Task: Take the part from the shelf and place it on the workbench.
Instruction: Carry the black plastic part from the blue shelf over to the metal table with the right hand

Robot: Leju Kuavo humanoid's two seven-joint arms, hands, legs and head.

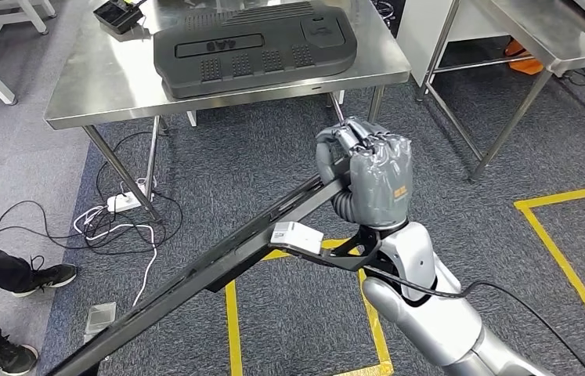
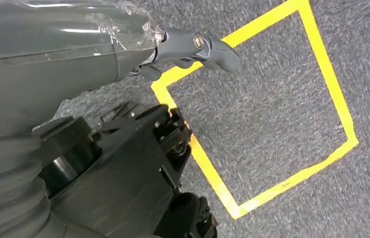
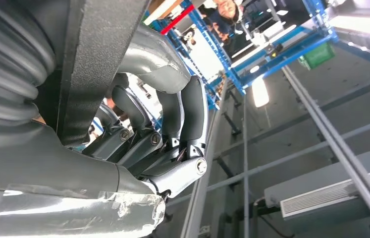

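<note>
My right hand (image 1: pixel 371 176) is raised in front of me and grips one end of a long black bar-shaped part (image 1: pixel 218 262). The part slants down from the hand toward the lower left. In the right wrist view the fingers (image 3: pixel 183 114) wrap around the black bar (image 3: pixel 98 54). The steel workbench (image 1: pixel 109 86) stands ahead, beyond the hand. My left hand (image 2: pixel 192 47) hangs over the carpet with its thumb stretched out and the part's other end in it.
A large black moulded panel (image 1: pixel 254 47) and a small black tray (image 1: pixel 119 14) lie on the workbench. A second steel table (image 1: pixel 539 31) stands at the right. Cables and a power strip (image 1: pixel 123 202) lie under the bench. A person's shoes (image 1: pixel 46 276) are at the left. Yellow floor tape (image 1: pixel 563 258) marks squares.
</note>
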